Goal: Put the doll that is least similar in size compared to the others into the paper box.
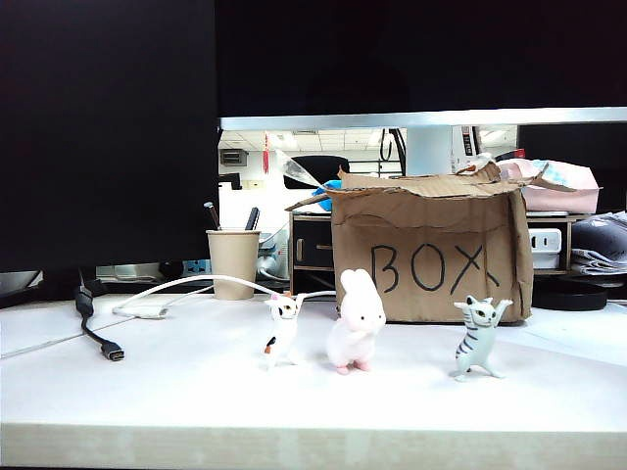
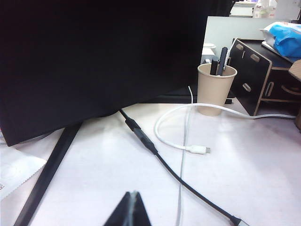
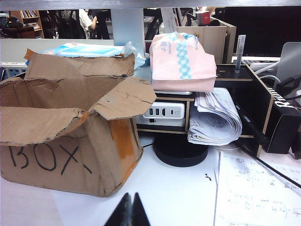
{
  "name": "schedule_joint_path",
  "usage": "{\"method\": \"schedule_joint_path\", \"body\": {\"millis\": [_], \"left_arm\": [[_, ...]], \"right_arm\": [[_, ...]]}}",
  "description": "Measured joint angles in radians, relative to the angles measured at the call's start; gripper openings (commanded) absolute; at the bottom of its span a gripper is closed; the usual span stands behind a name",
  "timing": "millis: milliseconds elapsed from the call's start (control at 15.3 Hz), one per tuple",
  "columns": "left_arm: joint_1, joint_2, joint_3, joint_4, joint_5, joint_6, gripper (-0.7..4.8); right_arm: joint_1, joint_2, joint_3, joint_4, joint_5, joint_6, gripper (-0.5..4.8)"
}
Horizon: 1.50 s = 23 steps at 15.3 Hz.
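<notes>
The doll (image 1: 354, 321), a plump pale pink rabbit with upright ears, stands on the white table in front of the paper box (image 1: 429, 247). That brown cardboard box has torn flaps and "BOX" in black marker, and it shows again in the right wrist view as the paper box (image 3: 61, 136). Neither gripper appears in the exterior view. My left gripper (image 2: 133, 194) is shut and empty, over bare table near the cables. My right gripper (image 3: 130, 195) is shut and empty too, just beside the box's corner.
A calico cat figurine (image 1: 280, 331) stands left of the rabbit, a grey-striped cat figurine (image 1: 477, 338) to its right. A tan paper cup (image 1: 232, 263) with pens, a white cable (image 2: 188, 143) and a black cable (image 2: 146, 139) lie at left. A dark monitor (image 1: 108, 127) looms behind; papers (image 3: 256, 188) lie right of the box.
</notes>
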Motion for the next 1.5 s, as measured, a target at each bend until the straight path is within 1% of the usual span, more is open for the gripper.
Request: {"method": "schedule_joint_path", "body": {"millis": [457,587,783,848,914,979,1044,1109,1240,1305,1501], "left_arm": [[0.0,0.0,0.0,0.0,0.0,0.0,-0.05],[-0.037,0.0,0.0,0.0,-0.004,0.0,-0.05],[-0.264,0.0,0.0,0.0,-0.004,0.0,-0.05],[-0.381,0.0,0.0,0.0,-0.004,0.0,-0.05],[-0.462,0.0,0.0,0.0,-0.004,0.0,-0.05],[-0.538,0.0,0.0,-0.001,0.001,0.0,-0.05],[-0.578,0.002,0.0,0.0,0.017,0.0,-0.05],[-0.586,0.016,0.0,0.0,0.037,0.0,-0.05],[-0.586,0.048,0.0,0.0,0.058,0.0,-0.05],[-0.586,0.067,0.001,0.001,0.06,0.0,-0.05],[-0.586,0.269,0.027,0.001,0.06,0.0,-0.05]], "right_arm": [[0.0,0.0,0.0,0.0,0.0,0.0,-0.05],[0.0,0.0,0.0,0.001,-0.004,0.0,-0.05],[0.0,0.0,0.0,0.001,-0.049,0.009,-0.05],[0.0,0.0,0.0,0.001,-0.066,0.041,-0.05],[0.0,0.0,0.0,0.001,-0.068,0.084,-0.05],[0.0,0.0,0.0,0.002,-0.068,0.138,-0.05],[0.0,0.0,0.0,0.002,-0.068,0.213,-0.05],[0.0,0.0,0.0,0.011,-0.068,0.315,-0.05],[0.0,0.0,0.0,0.026,-0.093,0.423,-0.05],[0.0,0.0,0.0,0.027,-0.106,0.435,-0.05],[0.0,0.0,0.0,0.028,-0.21,0.451,-0.05]]}}
